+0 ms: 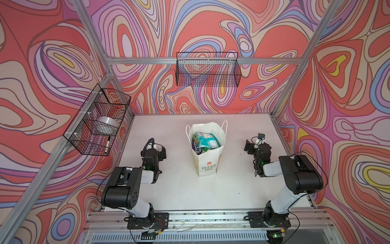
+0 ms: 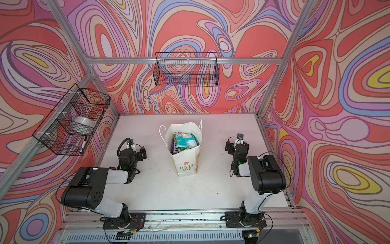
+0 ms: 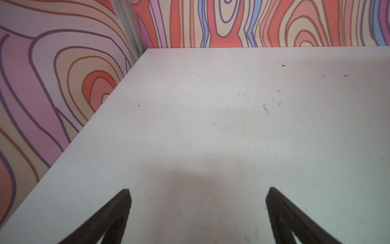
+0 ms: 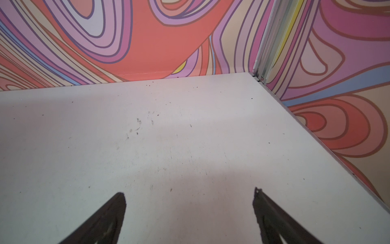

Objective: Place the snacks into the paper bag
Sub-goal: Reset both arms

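The white paper bag stands upright in the middle of the table, with its mouth open and its cord handles up. The snacks lie packed inside it, a teal packet on top with purple and green ones beneath. No packet shows on the table. My left gripper rests low to the left of the bag, open and empty. My right gripper rests to the right of the bag, also open and empty. Both wrist views show only bare table between the fingers.
A black wire basket hangs on the back wall. Another wire basket on the left wall holds a tape roll and a marker. Patterned walls and aluminium posts close in the white table.
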`<state>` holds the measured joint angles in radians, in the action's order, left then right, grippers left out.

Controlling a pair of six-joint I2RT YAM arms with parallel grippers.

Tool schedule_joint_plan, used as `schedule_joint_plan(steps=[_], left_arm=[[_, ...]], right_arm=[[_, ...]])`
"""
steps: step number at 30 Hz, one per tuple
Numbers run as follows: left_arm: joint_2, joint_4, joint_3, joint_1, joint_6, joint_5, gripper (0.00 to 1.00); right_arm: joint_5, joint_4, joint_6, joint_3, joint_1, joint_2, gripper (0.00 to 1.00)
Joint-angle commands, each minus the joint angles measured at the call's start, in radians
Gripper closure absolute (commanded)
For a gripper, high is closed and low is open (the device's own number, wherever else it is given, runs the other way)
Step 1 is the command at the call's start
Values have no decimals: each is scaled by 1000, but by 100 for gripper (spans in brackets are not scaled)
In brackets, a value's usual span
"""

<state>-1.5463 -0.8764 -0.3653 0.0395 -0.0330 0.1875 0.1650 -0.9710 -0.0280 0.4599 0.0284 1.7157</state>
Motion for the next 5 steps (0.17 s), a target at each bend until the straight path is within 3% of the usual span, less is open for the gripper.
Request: schedule_joint_plan(steps=[1, 5], left_arm=[[3, 45, -40, -31, 13, -159, 0], [6, 22, -26, -32, 19, -160, 0]], right_arm=[[-18, 18, 0, 14, -1, 9, 2], [-23, 20, 0, 14, -4, 9, 2]])
